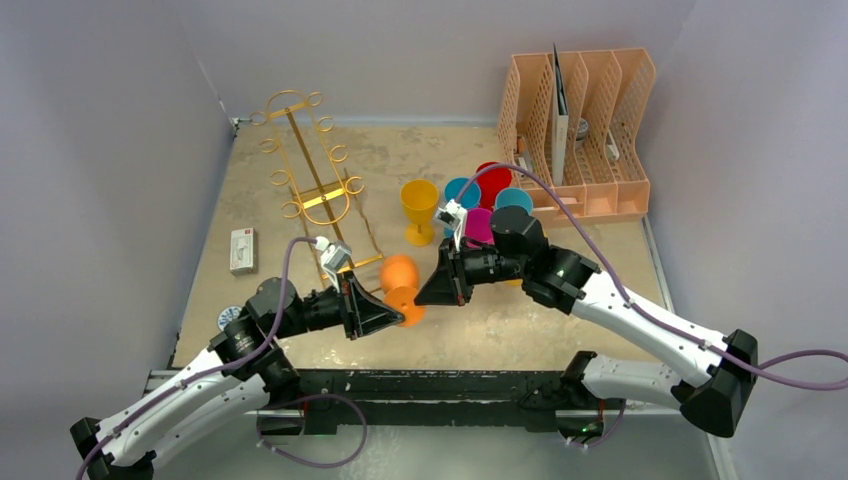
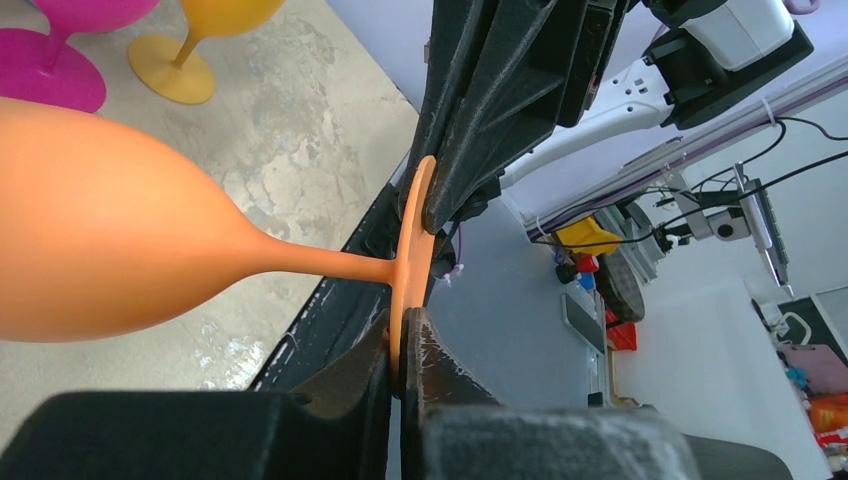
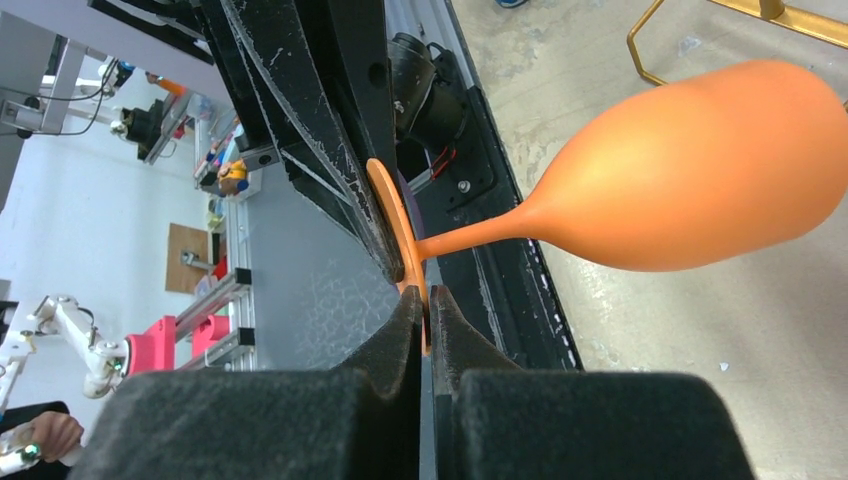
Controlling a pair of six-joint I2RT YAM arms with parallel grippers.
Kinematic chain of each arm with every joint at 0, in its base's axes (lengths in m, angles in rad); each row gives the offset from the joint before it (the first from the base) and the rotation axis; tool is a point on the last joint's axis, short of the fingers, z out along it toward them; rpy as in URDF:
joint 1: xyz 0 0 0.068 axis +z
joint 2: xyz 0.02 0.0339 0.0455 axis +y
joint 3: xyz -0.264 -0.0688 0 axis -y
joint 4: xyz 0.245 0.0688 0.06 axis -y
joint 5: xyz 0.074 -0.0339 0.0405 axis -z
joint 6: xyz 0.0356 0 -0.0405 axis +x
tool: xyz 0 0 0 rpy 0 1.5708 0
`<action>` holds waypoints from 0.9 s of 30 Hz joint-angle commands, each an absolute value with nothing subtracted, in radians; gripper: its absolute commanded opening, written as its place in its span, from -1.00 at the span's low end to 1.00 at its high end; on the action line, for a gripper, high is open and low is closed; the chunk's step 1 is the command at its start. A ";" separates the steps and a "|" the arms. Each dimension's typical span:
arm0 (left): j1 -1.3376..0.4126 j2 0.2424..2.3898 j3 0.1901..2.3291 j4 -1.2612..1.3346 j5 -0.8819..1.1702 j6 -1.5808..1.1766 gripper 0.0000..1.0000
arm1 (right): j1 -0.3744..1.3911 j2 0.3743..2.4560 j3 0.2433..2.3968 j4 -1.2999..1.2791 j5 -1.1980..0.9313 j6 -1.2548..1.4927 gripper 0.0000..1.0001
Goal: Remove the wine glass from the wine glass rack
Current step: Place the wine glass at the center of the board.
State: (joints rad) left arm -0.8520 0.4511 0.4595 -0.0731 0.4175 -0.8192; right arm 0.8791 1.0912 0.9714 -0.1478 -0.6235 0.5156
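The orange wine glass (image 1: 398,277) is held upside down at a tilt above the table's front middle, off the gold wire rack (image 1: 315,180), which stands at the back left. My left gripper (image 1: 401,319) is shut on the rim of the glass's round foot (image 2: 405,270); its fingers (image 2: 440,375) pinch the foot's near edge. My right gripper (image 1: 419,296) is shut on the foot's opposite edge (image 3: 395,215). The bowl shows in the left wrist view (image 2: 100,230) and the right wrist view (image 3: 700,170). A piece of the rack's base wire (image 3: 640,50) lies beyond the bowl.
A yellow goblet (image 1: 420,205) and blue, red and magenta cups (image 1: 480,222) stand behind the right gripper. A peach lattice organiser (image 1: 580,130) is at the back right. A white box (image 1: 241,250) lies at the left. The black front rail (image 1: 430,385) is just below the glass.
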 commanded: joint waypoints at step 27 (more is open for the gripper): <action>-0.852 0.410 0.627 -0.461 0.658 -0.031 -1.00 | 0.863 0.992 1.064 -0.379 -0.148 0.436 0.33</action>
